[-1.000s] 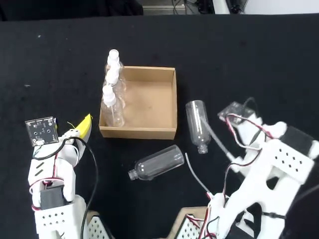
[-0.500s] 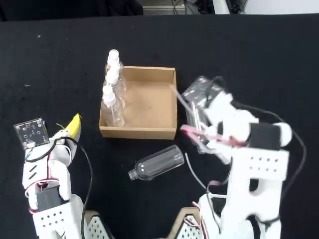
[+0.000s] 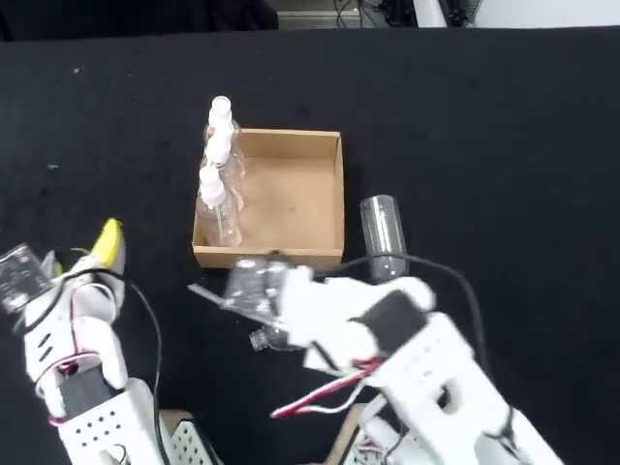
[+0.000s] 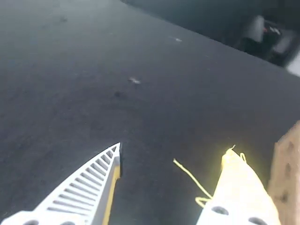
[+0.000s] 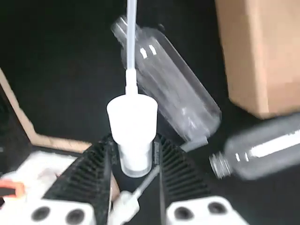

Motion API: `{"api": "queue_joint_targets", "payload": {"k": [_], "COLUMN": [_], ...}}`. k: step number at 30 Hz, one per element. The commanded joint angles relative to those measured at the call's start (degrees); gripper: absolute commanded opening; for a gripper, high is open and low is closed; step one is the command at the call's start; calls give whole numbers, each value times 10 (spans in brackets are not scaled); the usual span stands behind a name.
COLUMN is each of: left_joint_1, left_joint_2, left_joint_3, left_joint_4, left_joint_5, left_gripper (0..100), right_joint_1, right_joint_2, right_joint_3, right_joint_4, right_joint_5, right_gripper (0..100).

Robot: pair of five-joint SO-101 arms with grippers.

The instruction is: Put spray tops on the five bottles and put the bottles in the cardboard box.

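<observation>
Black tabletop (image 3: 504, 116): grips white long-tubed spray top (image 5: 132, 122) in right gripper (image 5: 133, 154) by clear plastic bottle (image 5: 168, 89) lying sideways; left gripper (image 4: 176, 149) spread, empty. Risks tube missing neck, nudging bottle into roll.

From above, looks steeply down over the whole black counter (image 3: 504, 126). From the left wrist, skims low and close across it. From the right wrist, faces down, close; shares the brown cardboard box (image 5: 258, 51) and 2 clear plastic bottles (image 5: 173, 79) with the high view.
</observation>
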Motion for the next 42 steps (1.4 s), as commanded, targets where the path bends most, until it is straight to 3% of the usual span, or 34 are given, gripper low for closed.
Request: {"api": "queue_joint_targets", "payload": {"k": [1,7,12,15,20,26,29,36,42], "left_joint_1": [-41,-46,-46,-46,-45,-44,-43,-42,-42], "left_joint_2": [-3,-2,-2,-2,-2,-2,-2,-2,-2], "left_joint_3": [-37,-39,-39,-39,-39,-38,-37,-37,-36], "left_joint_4": [-14,-13,-13,-13,-13,-13,-13,-13,-13], "left_joint_5": [36,37,38,38,36,34,34,34,33], "left_gripper": [231,231,231,231,231,231,231,231,231], "right_joint_1": [-69,-88,-87,-98,-145,-157,-114,72,238], "right_joint_2": [90,247,349,397,408,321,271,130,19], "right_joint_3": [-3,-65,-131,-167,-223,-260,-257,-211,-68], "right_joint_4": [-84,-201,-237,-234,-180,-95,-33,97,102], "right_joint_5": [-51,-131,-176,-195,-217,-213,-171,-22,115], "right_gripper": [11,13,16,53,238,226,226,195,183]}}
